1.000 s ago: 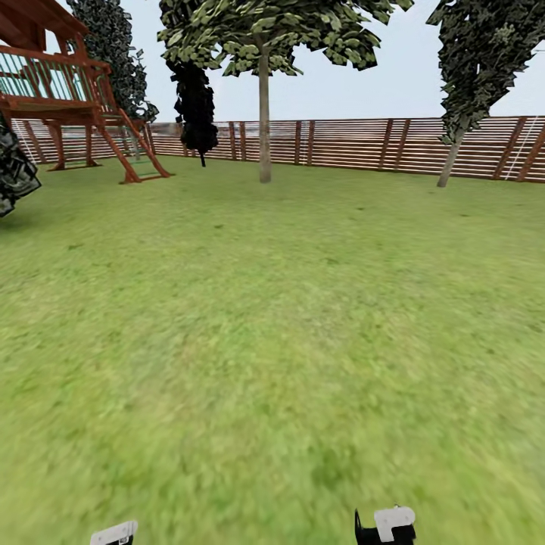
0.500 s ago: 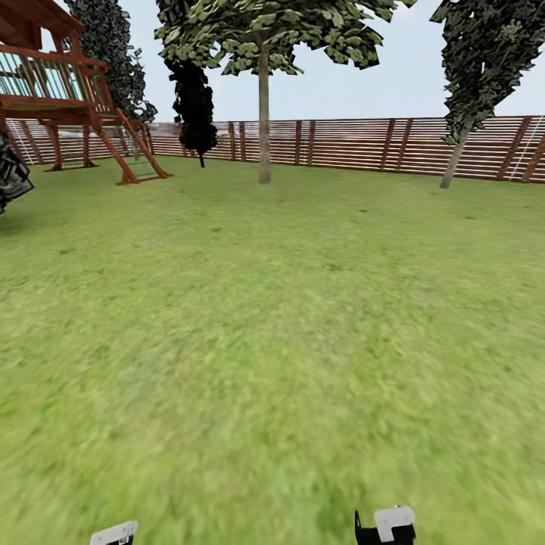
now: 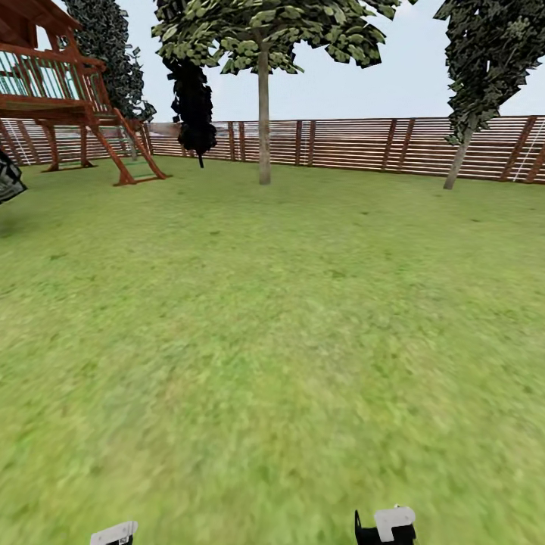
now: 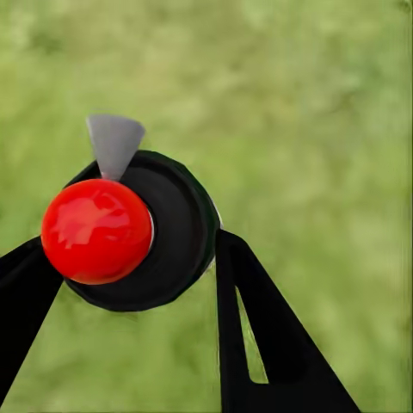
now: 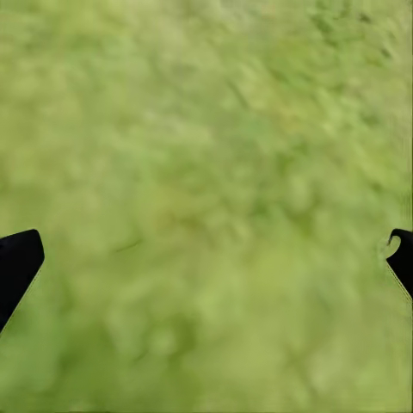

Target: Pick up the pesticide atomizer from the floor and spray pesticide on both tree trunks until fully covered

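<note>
Across the green lawn [image 3: 272, 341], two trees stand before the fence. One has a straight grey-brown trunk [image 3: 263, 129] at centre, the other a leaning trunk [image 3: 459, 163] at the far right. Both are far from me. In the left wrist view, my left gripper [image 4: 129, 267] is shut on the pesticide atomizer [image 4: 138, 232], a black round body with a red ball top and a grey nozzle, held over grass. My right gripper [image 5: 206, 258] is open above bare grass, its black fingertips [image 5: 17, 262] at the picture's edges.
A brown slat fence [image 3: 348, 144] closes the far side. A red-brown wooden play tower with a ladder [image 3: 68, 91] stands at the back left. Thin, near-black trees [image 3: 194, 106] rise near it. Dark foliage [image 3: 7, 182] pokes in at the left edge.
The whole head view has shifted a little as I roll forward: the play tower slid left and the right tree slid right. Both arms keep their pose.
</note>
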Controlling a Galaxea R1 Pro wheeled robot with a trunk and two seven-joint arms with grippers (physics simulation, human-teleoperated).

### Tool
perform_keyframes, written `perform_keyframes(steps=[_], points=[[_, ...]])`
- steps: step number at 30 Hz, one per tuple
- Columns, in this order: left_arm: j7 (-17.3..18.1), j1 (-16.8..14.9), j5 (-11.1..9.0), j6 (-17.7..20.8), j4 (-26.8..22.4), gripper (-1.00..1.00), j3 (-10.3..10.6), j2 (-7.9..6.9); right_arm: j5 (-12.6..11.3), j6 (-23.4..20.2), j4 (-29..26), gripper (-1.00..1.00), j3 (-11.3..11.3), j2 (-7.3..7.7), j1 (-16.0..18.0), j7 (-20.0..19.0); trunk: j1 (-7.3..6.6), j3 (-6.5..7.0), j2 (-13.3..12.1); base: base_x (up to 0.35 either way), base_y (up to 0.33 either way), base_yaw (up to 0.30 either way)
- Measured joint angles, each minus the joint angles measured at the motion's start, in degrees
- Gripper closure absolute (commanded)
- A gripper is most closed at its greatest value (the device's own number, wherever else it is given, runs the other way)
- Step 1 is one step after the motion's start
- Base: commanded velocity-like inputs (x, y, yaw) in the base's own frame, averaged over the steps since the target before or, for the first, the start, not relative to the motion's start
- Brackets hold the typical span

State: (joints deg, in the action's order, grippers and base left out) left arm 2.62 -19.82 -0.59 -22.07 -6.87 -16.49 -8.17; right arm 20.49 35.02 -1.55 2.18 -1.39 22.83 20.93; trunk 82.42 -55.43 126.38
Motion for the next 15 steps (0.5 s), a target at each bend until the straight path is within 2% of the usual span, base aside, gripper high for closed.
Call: perform_keyframes(steps=[15], points=[[0.0, 0.0, 0.0, 0.0, 0.0, 1.00, 0.0, 0.00, 0.0, 0.0, 0.0, -1.00, 0.0, 0.00, 0.0, 0.0, 0.00, 0.00, 0.0, 0.340, 0.000, 0.000]])
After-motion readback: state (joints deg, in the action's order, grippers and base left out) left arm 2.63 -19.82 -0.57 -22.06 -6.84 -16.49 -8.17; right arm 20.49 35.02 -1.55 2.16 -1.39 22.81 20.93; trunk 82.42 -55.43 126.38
